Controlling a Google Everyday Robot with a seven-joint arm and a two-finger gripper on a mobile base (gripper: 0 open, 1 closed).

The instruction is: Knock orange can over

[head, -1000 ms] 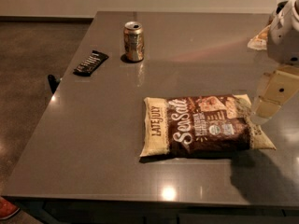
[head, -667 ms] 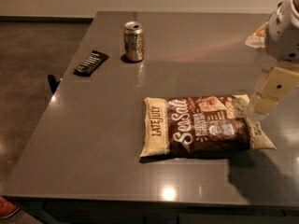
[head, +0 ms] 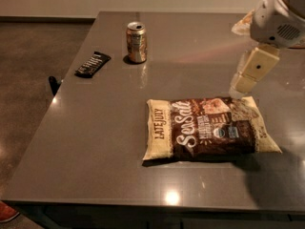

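The orange can (head: 137,42) stands upright on the far part of the grey surface (head: 95,142), towards its left side, with its silver top and pull tab facing up. A faint reflection of it shows on the surface just in front of its base. To its left, near but apart from it, a flat black bar wrapper (head: 93,64) lies close to the left edge of the surface. Nearer the camera and to the right, well apart from the can, a large brown and cream snack bag (head: 209,128) lies flat, print side up.

The tool (head: 244,81) hangs at the right side of the scene, above the far right corner of the snack bag and well apart from the can. It is a cream-coloured block below the white arm (head: 279,13). Its fingers are wide apart.
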